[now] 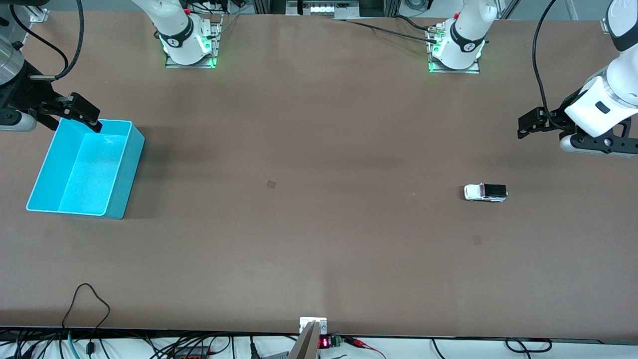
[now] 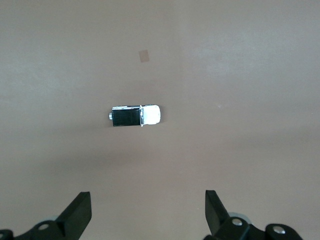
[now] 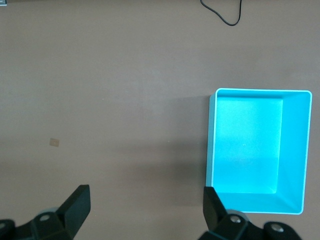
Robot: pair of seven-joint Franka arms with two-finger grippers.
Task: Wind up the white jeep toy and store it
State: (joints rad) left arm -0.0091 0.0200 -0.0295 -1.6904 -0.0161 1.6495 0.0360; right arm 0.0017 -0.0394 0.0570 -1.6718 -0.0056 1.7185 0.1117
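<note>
The white jeep toy (image 1: 485, 192) with its black roof panel stands on its wheels on the brown table, toward the left arm's end. It also shows in the left wrist view (image 2: 136, 115). My left gripper (image 1: 524, 127) hangs open and empty above the table near that end, apart from the toy; the left wrist view shows it open too (image 2: 148, 202). The turquoise bin (image 1: 125, 172) stands empty toward the right arm's end and also shows in the right wrist view (image 3: 293, 150). My right gripper (image 1: 88, 115) is open and empty over the bin's rim farthest from the front camera (image 3: 146, 197).
Two small tape marks lie on the table, one near the middle (image 1: 271, 184) and one nearer the front camera than the toy (image 1: 477, 240). A black cable loop (image 1: 85, 303) and a small display box (image 1: 324, 342) sit at the table's front edge.
</note>
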